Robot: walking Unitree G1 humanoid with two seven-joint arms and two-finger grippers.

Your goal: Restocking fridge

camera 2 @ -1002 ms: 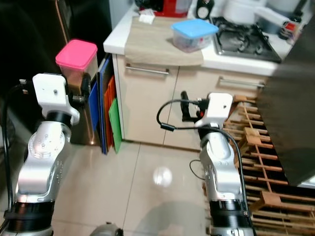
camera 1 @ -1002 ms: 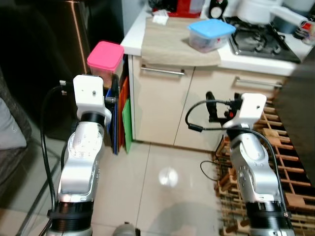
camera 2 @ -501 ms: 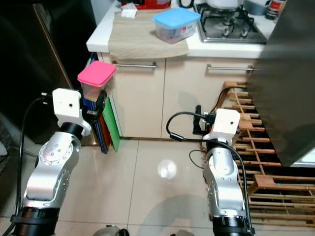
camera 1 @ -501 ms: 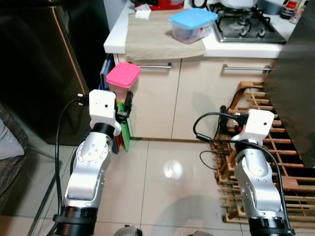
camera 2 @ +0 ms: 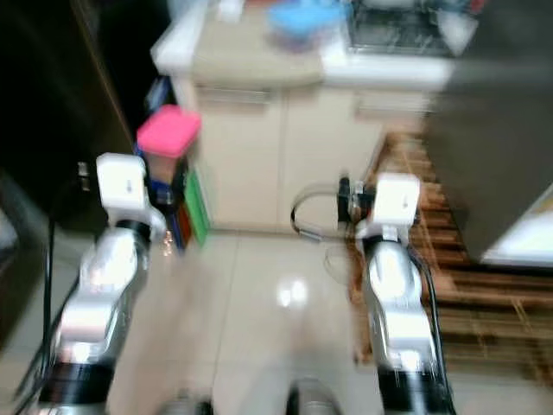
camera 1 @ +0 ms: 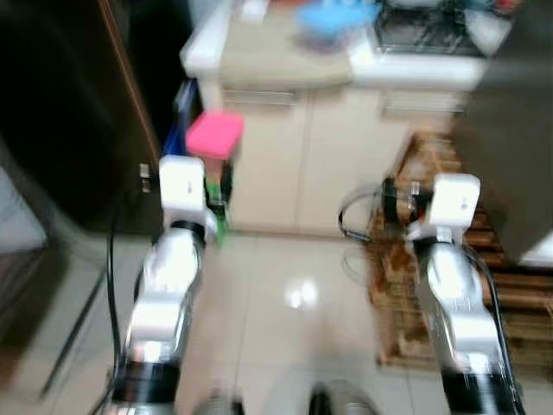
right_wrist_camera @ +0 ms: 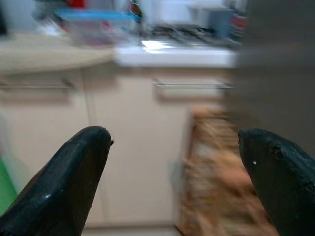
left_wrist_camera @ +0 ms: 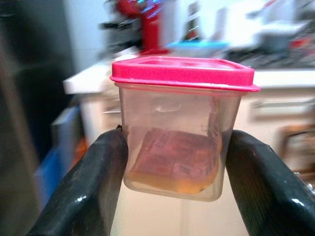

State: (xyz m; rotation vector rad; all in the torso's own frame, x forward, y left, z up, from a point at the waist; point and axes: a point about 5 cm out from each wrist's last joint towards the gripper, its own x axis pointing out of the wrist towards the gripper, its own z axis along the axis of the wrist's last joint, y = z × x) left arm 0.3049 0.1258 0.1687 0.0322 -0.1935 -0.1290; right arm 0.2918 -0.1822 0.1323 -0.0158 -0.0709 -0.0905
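The left claw (left_wrist_camera: 172, 162) pinches a clear container with a pink lid (left_wrist_camera: 179, 125), one black finger (left_wrist_camera: 96, 184) pressed against each side wall. The container sits upright between the fingers, held up in the air in front of the robot's left arm, and something reddish-brown lies at its bottom — the contents are too indistinct to name. In the head views the same pink lid (camera 1: 214, 135) shows just above the white wrist block, near the dark front of what may be the fridge (camera 1: 60, 112) on the robot's left, though motion blur makes that hard to confirm.

The right claw (right_wrist_camera: 177, 172) is spread wide with nothing between its fingers (right_wrist_camera: 69, 177); it hangs before pale cabinet doors (right_wrist_camera: 133, 147). In the head views it shows at the end of the right arm (camera 2: 396, 259), which stands over a wooden rack (camera 1: 501, 285) on the floor.

Beyond both arms, the tabletop (camera 1: 285, 65) carries a blue-lidded container (camera 1: 333, 17) — a gas hob (camera 1: 428, 26) is beside it. Coloured flat boards (camera 2: 186, 216) stand in the gap between the dark appliance and the cabinet. The tiled floor (camera 1: 294, 303) is glossy.
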